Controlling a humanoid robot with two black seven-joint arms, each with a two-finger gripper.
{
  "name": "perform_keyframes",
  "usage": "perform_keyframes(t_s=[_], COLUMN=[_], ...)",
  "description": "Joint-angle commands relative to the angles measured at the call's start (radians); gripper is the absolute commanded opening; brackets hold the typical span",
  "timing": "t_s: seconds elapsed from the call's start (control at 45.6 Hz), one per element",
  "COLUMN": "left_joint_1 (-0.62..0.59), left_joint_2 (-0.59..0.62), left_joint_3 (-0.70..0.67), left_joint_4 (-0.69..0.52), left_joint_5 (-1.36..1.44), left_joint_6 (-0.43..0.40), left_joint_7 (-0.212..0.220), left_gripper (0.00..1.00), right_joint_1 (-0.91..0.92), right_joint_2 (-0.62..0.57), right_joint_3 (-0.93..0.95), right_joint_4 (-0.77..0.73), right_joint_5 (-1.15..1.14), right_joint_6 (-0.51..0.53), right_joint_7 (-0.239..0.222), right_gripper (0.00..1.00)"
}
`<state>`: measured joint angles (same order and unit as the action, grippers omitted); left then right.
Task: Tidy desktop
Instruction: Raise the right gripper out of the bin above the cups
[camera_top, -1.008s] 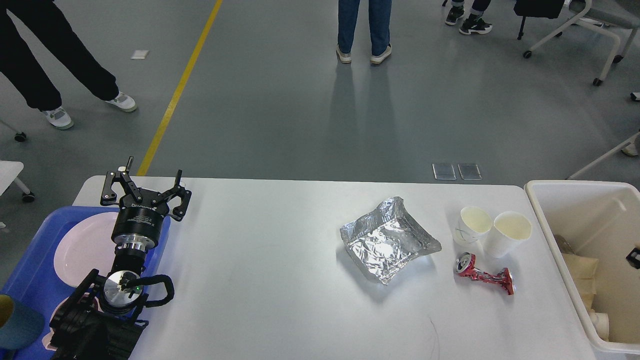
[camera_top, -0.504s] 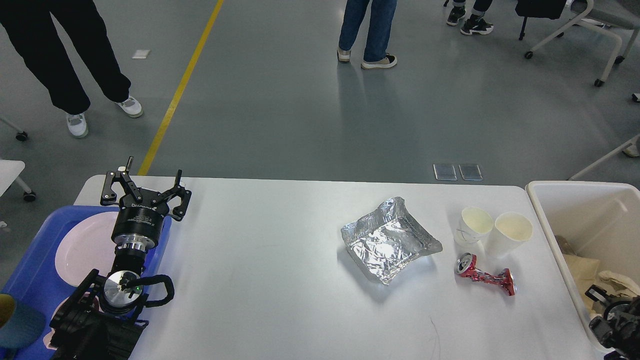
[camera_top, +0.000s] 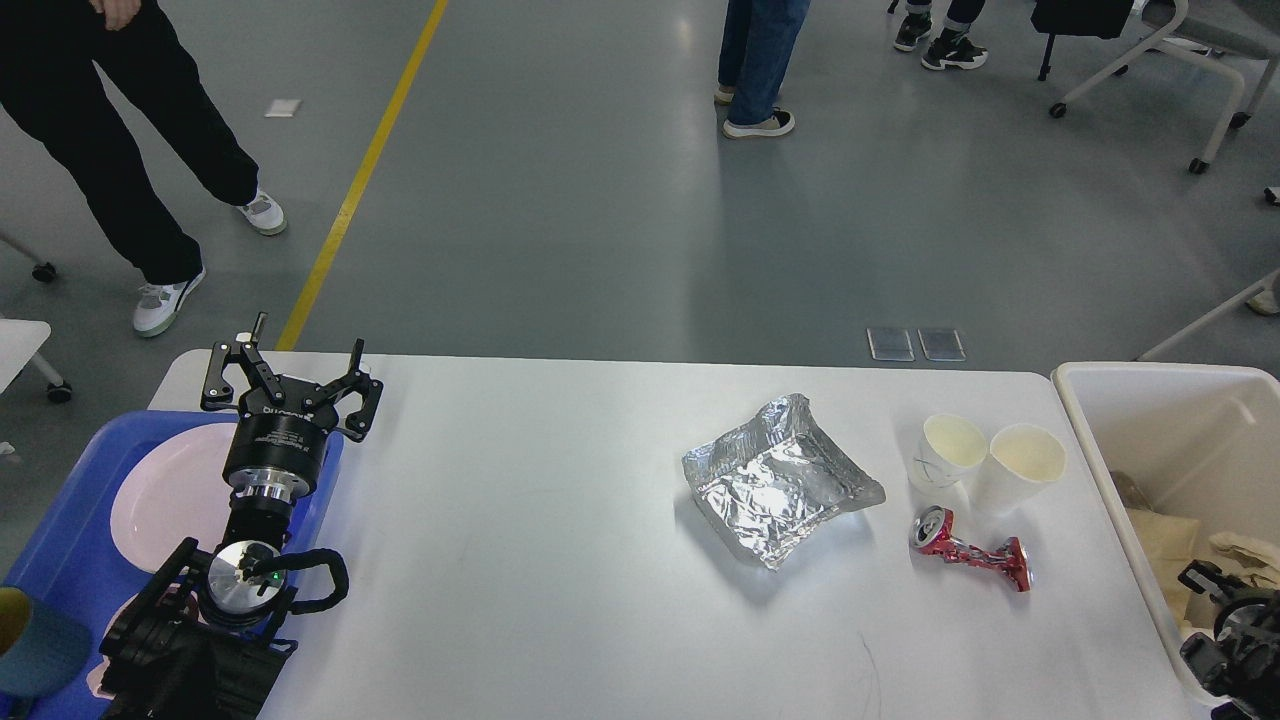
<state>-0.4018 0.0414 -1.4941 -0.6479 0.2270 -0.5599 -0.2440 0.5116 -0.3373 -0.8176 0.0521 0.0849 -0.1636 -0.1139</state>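
The left arm comes up from the lower left corner over the blue tray (camera_top: 60, 560), its wrist pointing away from the robot, and the left gripper (camera_top: 292, 372) hovers at the far left corner of the desktop (camera_top: 520, 560), above the seam between tray and tabletop. Its jaws are spread wide with nothing between them. The right gripper (camera_top: 1205, 580) shows only as a dark tip at the lower right edge, over the bin (camera_top: 1100, 460); whether its jaws are spread or pressed together cannot be told. The desktop fills the middle of the view, its far edge running straight from the left gripper across to the bin, with grey floor beyond. The tray overlaps the desktop's left edge and holds a plate (camera_top: 160, 495) partly hidden by the arm. The bin stands against the desktop's right edge, with crumpled paper inside. Right of the desktop's centre lies a crumpled foil tray (camera_top: 780, 480). Between foil and bin stand two paper cups (camera_top: 985, 460), touching each other, and just nearer than them lies a crushed red can (camera_top: 968, 550). From the left gripper rightward to the foil the desktop surface is bare, as is the whole near strip.
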Motion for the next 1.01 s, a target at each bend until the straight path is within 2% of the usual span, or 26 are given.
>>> perform_keyframes(t_s=[0.0,0.438,0.614,0.679,0.767,0.986], left_joint_1=[0.0,0.0,0.0,0.0,0.0,0.0], left_joint_2=[0.0,0.0,0.0,0.0,0.0,0.0], left_joint_3=[0.0,0.0,0.0,0.0,0.0,0.0], left_joint_4=[-0.001,-0.001,-0.001,-0.001,-0.001,-0.001], left_joint_5=[0.0,0.0,0.0,0.0,0.0,0.0], left_joint_6=[0.0,0.0,0.0,0.0,0.0,0.0], left_joint_7=[0.0,0.0,0.0,0.0,0.0,0.0], left_gripper=[0.96,0.96,0.96,0.96,0.96,0.96], right_joint_1=[0.004,0.034,0.207,0.326,0.5,1.013], right_joint_2=[0.0,-0.014,-0.166,-0.226,-0.276,-0.261], right_joint_3=[0.0,-0.002,-0.011,-0.041,-0.148,-0.429], right_joint_4=[0.006,0.032,0.256,0.372,0.517,0.831], right_joint_5=[-0.001,-0.001,-0.019,-0.03,-0.088,-0.126], right_joint_6=[0.001,0.009,0.065,0.117,0.238,0.584], right_joint_7=[0.003,0.005,0.005,-0.003,-0.006,-0.007], right_gripper=[1.0,1.0,1.0,1.0,1.0,1.0])
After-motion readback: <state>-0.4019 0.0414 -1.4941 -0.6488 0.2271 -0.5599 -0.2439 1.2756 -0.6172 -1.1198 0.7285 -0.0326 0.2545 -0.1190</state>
